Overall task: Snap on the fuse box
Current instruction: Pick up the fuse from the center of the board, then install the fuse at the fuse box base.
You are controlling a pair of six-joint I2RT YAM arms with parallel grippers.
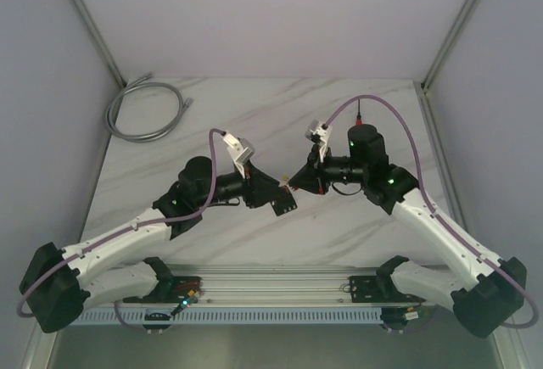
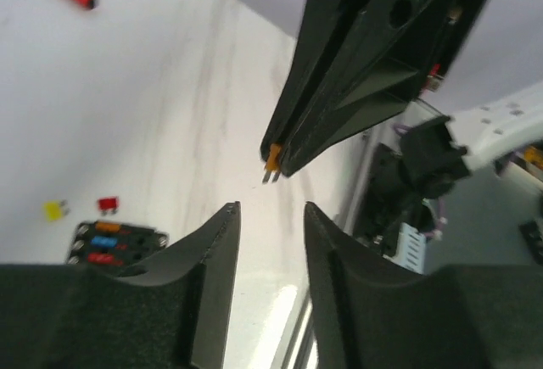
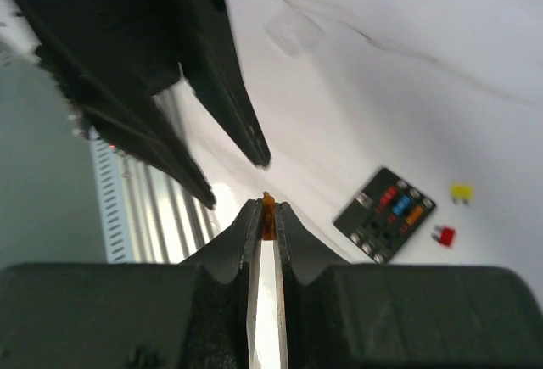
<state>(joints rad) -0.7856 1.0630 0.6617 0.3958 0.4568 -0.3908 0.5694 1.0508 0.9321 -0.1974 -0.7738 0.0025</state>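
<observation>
Over the middle of a white marble-patterned tabletop (image 1: 254,106), both robot arms are reaching inward, grippers nearly meeting. The left gripper (image 2: 271,209) is hanging empty, jaws apart. The right gripper (image 3: 266,206) is pinching a tiny orange fuse (image 3: 268,221). Below them, the small flat black plastic fuse box (image 3: 383,215) is lying mid-tabletop, partly filled and apparently awaiting this fuse.

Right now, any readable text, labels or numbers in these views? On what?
None readable in any view.
Fuse box: any print too small.
Loose yellow fuse and red fuse: too blurred.
Orange fuse in the right end effector: no legible number.
</observation>
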